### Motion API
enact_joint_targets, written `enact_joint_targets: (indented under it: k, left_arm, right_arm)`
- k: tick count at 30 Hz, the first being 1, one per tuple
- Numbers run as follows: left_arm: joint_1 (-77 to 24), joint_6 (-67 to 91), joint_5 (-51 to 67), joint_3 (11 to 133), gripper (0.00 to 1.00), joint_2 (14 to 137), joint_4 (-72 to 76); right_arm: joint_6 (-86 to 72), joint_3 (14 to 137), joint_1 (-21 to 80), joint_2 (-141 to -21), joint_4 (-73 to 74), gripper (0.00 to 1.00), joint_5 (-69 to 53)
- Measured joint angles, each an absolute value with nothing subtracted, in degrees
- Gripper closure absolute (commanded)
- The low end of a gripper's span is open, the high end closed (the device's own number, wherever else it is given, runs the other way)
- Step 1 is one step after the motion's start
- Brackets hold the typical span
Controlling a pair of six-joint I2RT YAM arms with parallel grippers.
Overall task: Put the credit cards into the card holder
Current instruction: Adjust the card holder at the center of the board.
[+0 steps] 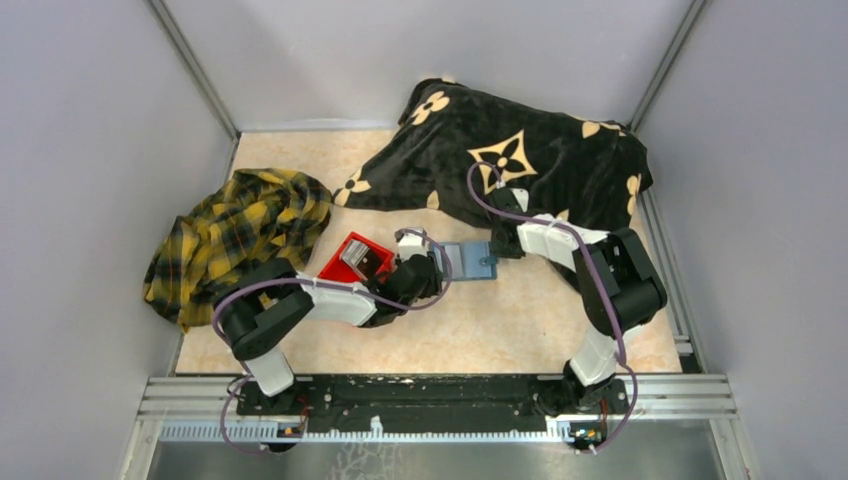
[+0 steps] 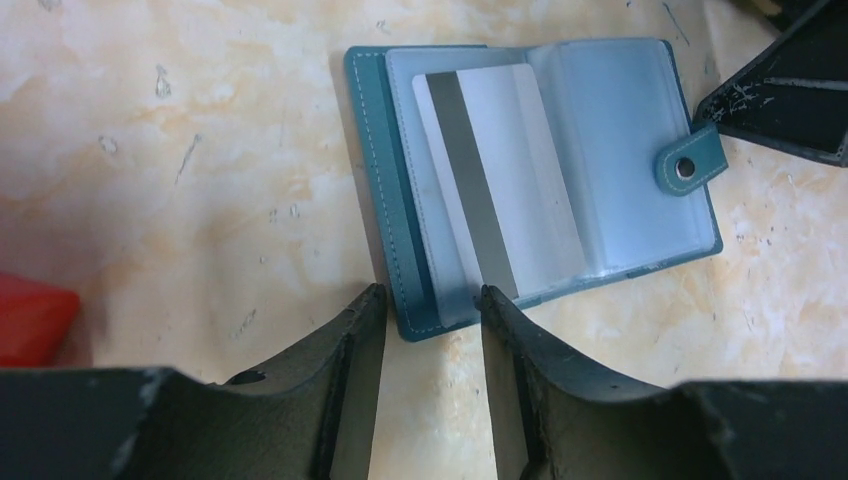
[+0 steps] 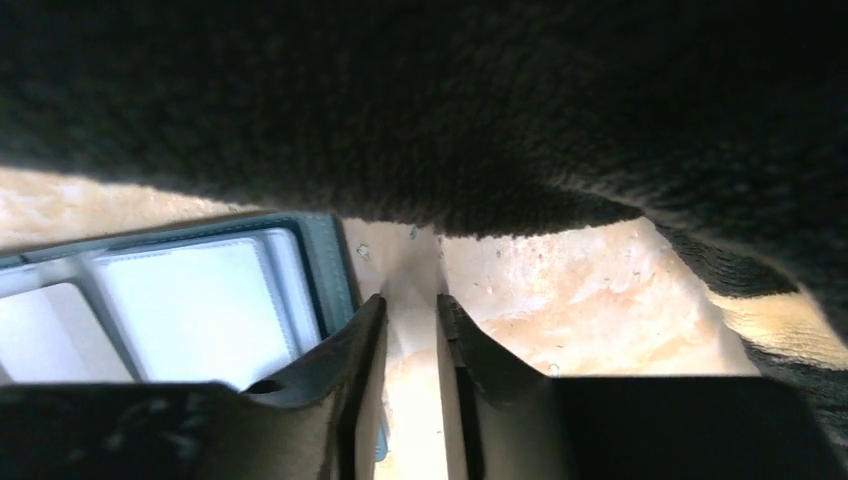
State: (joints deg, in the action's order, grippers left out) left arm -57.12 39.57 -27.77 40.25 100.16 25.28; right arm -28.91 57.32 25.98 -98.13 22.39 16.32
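Observation:
The teal card holder lies open on the table, and the left wrist view shows its pale blue sleeves and snap tab. A silvery card with a grey stripe lies tilted on its left page; I cannot tell how far it sits in the sleeve. My left gripper is open and empty, its jaws straddling the holder's near corner. My right gripper rests at the holder's right edge, jaws slightly apart with only table between them. More cards stand in the red bin.
A black blanket with tan flower marks lies behind the right arm and hangs over the right wrist view. A yellow plaid cloth is heaped at the left. The bin's corner shows in the left wrist view.

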Motion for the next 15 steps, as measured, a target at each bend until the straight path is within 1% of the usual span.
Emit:
enact_joint_targets:
  k: [1,3,7,11,15]
  left_arm:
    - [-57.43,40.12,-27.90,40.18,0.52,99.55,24.12]
    - [-57.82,40.80,-28.32,39.94,0.51,98.39,22.04]
    - [-58.48,41.91,-29.34,39.35,0.50,96.01,17.74]
    - [-59.09,42.50,-30.57,38.57,0.49,93.65,13.78]
    - [-59.55,43.31,-31.97,37.32,0.48,91.02,11.27]
  right_arm:
    - [-28.51,57.34,25.98,-98.10,22.63,0.65,16.71]
    - [-28.10,57.34,26.00,-97.76,23.40,0.60,17.26]
    - [-27.40,57.41,26.00,-94.32,25.36,0.57,18.00]
    - [-26.70,57.67,26.44,-89.25,25.98,0.50,17.93]
    - [-26.52,60.01,28.38,-87.24,27.22,0.47,16.56]
